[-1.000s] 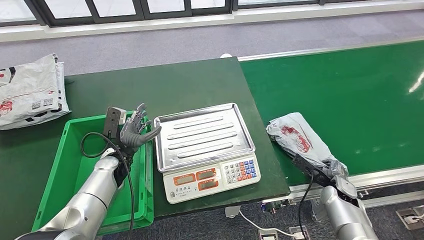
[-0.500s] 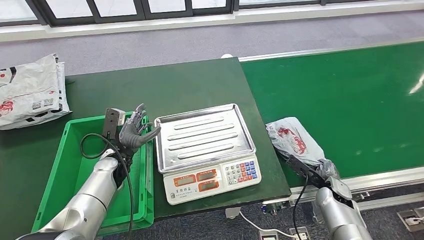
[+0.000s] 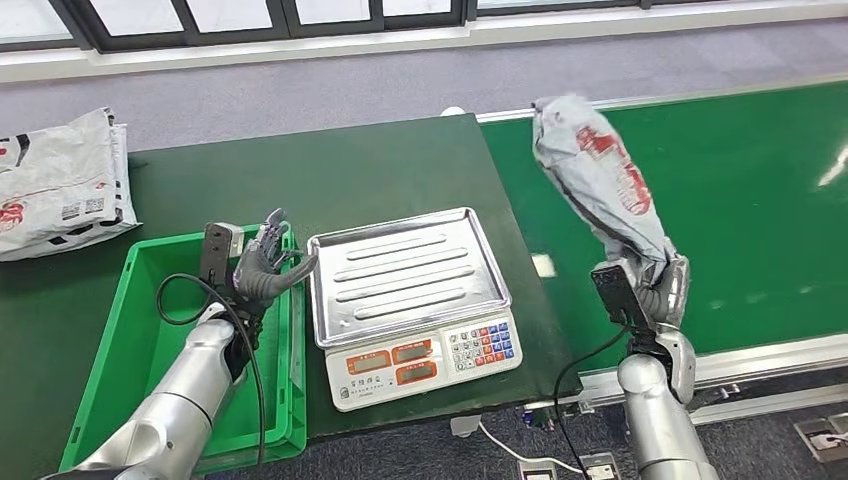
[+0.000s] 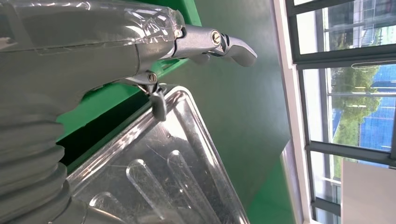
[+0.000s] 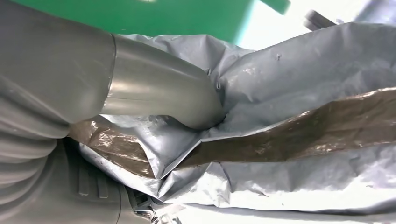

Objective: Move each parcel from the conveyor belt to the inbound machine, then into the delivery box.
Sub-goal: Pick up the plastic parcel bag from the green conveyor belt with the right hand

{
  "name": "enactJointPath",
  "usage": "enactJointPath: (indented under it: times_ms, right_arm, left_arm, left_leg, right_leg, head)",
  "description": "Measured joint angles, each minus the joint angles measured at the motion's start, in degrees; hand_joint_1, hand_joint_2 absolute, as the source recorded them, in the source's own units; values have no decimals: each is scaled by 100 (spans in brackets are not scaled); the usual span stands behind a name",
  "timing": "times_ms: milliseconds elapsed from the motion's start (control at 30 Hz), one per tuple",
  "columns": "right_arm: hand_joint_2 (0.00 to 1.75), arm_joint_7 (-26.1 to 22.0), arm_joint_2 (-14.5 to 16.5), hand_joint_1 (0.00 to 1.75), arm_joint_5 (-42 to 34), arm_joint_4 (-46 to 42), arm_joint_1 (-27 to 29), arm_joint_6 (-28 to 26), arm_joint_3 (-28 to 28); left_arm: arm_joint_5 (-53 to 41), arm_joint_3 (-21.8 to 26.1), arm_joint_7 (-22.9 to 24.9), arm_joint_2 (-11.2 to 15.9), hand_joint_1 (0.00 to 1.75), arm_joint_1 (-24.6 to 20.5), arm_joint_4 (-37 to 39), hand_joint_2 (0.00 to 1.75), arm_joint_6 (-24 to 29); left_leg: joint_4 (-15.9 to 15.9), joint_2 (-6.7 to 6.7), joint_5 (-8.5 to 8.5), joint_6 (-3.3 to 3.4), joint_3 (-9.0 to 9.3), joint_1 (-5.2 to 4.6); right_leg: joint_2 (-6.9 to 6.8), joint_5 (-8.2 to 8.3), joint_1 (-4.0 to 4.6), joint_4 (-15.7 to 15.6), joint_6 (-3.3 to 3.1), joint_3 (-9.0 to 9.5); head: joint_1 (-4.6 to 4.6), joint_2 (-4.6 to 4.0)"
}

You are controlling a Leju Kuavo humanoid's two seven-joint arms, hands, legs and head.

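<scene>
**Parcel lifted off the belt in the right hand**

Head view: the right hand (image 3: pixel 668 292) grips the lower end of a grey parcel (image 3: pixel 600 170) with red print, holding it up so the bag stands nearly upright over the green belt (image 3: pixel 760 200), to the right of the scale (image 3: pixel 412 300). The scale sits on the dark green desk (image 3: pixel 330 170); its steel tray (image 3: pixel 405 268) is bare, with the display and keypad along the near edge. Just left of the scale stands a green box (image 3: pixel 150 330), and the left hand (image 3: pixel 265 265) hovers over the box's rim nearest the scale, fingers spread and holding nothing. Far left of the scale, on the desk, lie more parcels (image 3: pixel 60 185) (white and grey bags with red marks and labels).

Left wrist view: the left hand (image 4: pixel 84 51) fills much of the picture, its fingertips (image 4: pixel 236 46) stretched out apart and empty. Beside them lie the tray (image 4: pixel 154 177) and a strip of the box (image 4: pixel 112 98) wall, with the desk (image 4: pixel 233 107) beyond the scale.

Right wrist view: the thick thumb (image 5: pixel 159 93) of the right hand (image 5: pixel 79 112) presses into the crumpled parcel (image 5: pixel 289 116), which fills the frame; a patch of belt (image 5: pixel 163 16) shows behind it.
</scene>
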Motion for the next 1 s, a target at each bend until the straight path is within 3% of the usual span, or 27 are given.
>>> enactJointPath:
  times_ms: [100,200,367,567,733,867,1000]
  right_arm:
    - [175,-414,79,175,-417,-425,11,-306,14]
    - [175,-482,124,175,-656,-730,23,-312,91]
    - [175,111,135,175,-778,-665,-258,591,465]
    - [175,370,146,175,-913,34,-928,1276,783]
    - [175,302,266,175,-1251,1222,-1856,2463,1032]
    - [175,176,629,175,-1355,2350,-2735,3228,1367]
    - [175,127,1059,175,-1364,3056,-3203,3479,1674]
  left_arm:
    - [-13,-21,58,-28,0,-40,0,175,22]
    - [-16,-24,51,-45,0,-62,0,175,23]
    - [-21,-28,-85,-60,0,-86,-4,175,-80]
    - [-27,-36,-120,-103,0,-112,-8,175,-140]
    - [17,-44,-174,-186,0,-175,10,175,-94]
    - [238,-43,-673,-388,0,-177,17,175,482]
    - [472,-38,-939,-537,0,-193,-43,175,785]
  left_leg:
    - [0,1,-2,2,1,-1]
    - [0,1,-2,2,-1,-1]
    - [-1,10,-5,0,-41,-1]
    - [2,-15,28,-3,-31,0]
    - [3,-2,42,-2,-73,-2]
    - [4,-10,81,-11,-139,0]
    - [8,-11,93,-16,-183,5]
  right_leg:
    - [0,-1,0,-1,0,1]
    - [-1,-1,-1,-1,0,3]
    - [9,-1,0,0,-2,-1]
    - [-15,19,1,3,-3,-26]
    - [3,38,0,7,-1,-75]
    - [-6,70,3,11,-9,-142]
    - [-5,85,11,13,-15,-190]
  head:
    - [0,0]
    - [0,0]
    - [0,0]
    - [1,0]
    - [0,0]
    - [0,0]
    - [0,0]
